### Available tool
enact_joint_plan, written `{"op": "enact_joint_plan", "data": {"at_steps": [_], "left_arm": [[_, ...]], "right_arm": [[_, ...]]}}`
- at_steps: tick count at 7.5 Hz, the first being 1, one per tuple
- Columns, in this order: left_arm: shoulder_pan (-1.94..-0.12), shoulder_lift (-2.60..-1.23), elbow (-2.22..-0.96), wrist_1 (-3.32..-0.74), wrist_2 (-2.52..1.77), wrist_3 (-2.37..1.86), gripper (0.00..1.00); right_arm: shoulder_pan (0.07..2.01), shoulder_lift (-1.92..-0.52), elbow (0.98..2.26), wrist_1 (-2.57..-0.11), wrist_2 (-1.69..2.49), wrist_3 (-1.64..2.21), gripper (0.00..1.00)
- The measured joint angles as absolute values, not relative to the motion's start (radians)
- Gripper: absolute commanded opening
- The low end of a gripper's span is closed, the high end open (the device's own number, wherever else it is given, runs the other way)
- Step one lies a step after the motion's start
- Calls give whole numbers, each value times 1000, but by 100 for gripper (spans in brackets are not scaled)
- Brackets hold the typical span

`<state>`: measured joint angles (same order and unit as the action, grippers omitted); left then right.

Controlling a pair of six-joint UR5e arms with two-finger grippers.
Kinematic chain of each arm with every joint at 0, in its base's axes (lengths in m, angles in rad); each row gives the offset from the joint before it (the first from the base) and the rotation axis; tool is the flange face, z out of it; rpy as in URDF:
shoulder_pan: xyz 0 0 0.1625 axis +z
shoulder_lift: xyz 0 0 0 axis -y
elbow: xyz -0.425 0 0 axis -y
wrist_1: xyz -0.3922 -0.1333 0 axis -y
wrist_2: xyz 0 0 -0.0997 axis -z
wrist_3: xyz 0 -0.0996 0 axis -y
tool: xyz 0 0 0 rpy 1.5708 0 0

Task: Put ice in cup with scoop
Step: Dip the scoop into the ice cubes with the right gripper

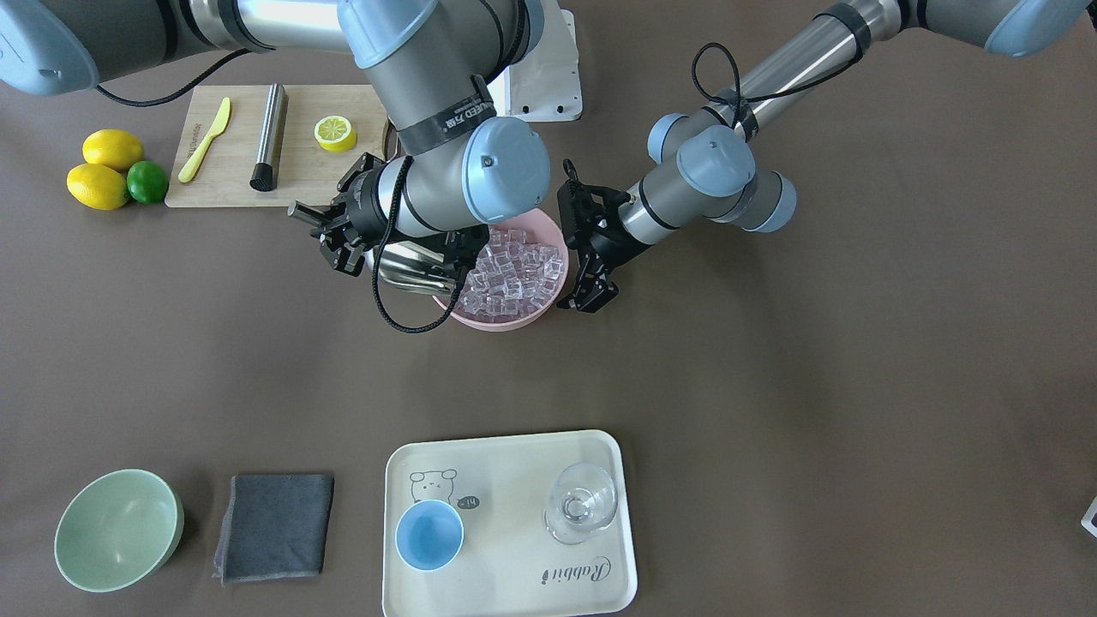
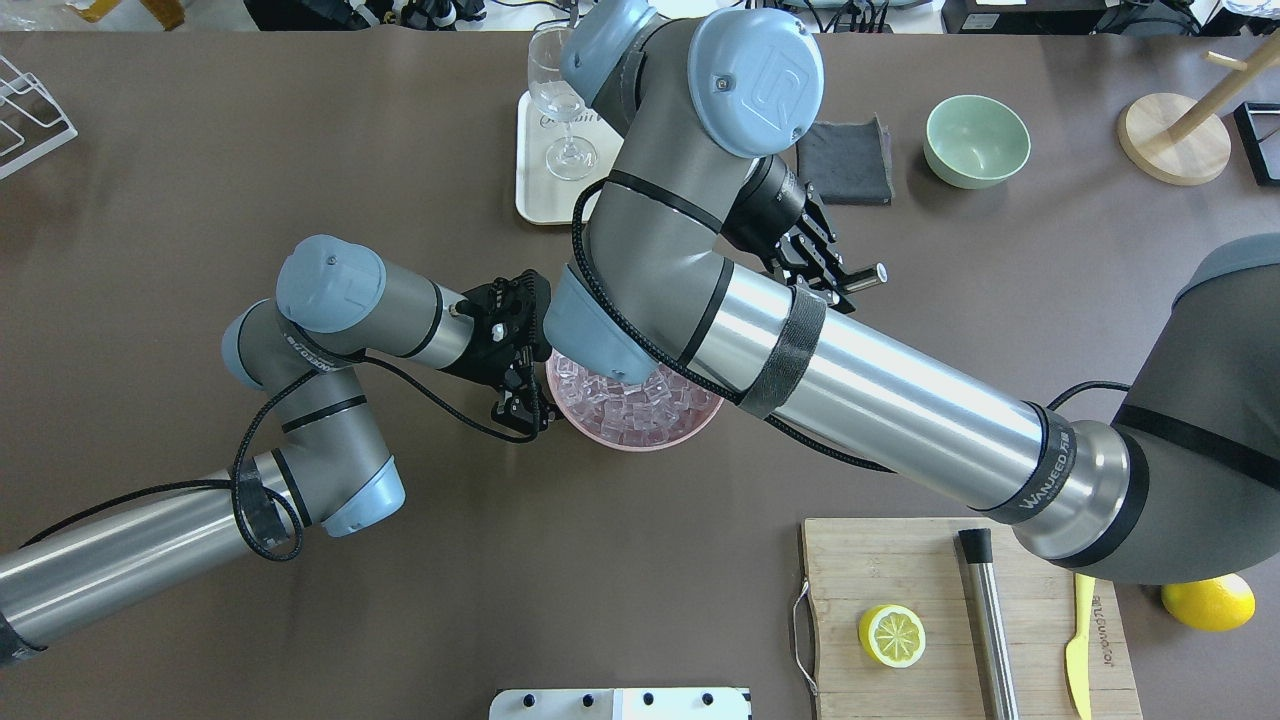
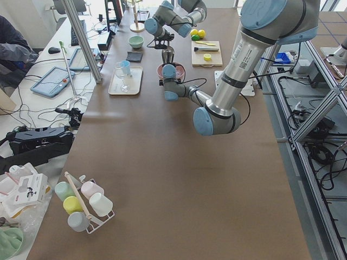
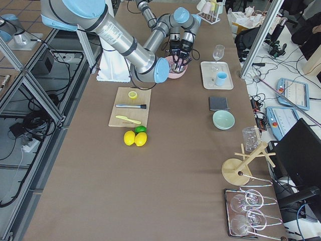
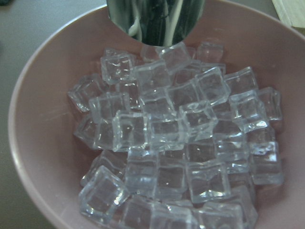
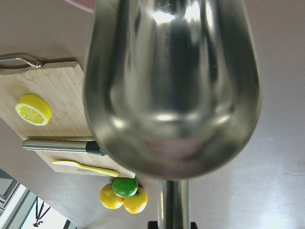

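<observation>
The ice (image 1: 514, 274) is heaped in a pink bowl (image 1: 497, 324); the left wrist view shows the cubes (image 5: 171, 143) close up. My right gripper (image 1: 343, 236) is shut on the handle of the steel scoop (image 1: 411, 267). The scoop's pan sits at the bowl's rim, at the edge of the heap (image 5: 155, 21). The right wrist view shows the pan's empty inside. My left gripper (image 1: 591, 296) is on the bowl's other side, just outside the rim, and looks open and empty. The light-blue cup (image 1: 428, 534) stands empty on the cream tray (image 1: 514, 463).
A clear glass (image 1: 581, 504) stands on the tray beside the cup. A green bowl (image 1: 116, 531) and a grey cloth (image 1: 274, 527) lie next to the tray. A cutting board (image 1: 300, 176) holds a lemon half, a steel rod and a yellow knife. Lemons and a lime (image 1: 147, 182) lie beside it.
</observation>
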<state>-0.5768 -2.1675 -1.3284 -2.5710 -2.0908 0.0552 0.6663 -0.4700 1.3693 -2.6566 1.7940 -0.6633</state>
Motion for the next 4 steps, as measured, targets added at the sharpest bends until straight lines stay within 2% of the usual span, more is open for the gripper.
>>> {"op": "enact_joint_plan", "data": {"at_steps": [4], "left_arm": [[-577,-2168,-1328,-2571,-2091,56,98]], "right_arm": [[654,-470,1355,-2612,1797,-620,0]]}}
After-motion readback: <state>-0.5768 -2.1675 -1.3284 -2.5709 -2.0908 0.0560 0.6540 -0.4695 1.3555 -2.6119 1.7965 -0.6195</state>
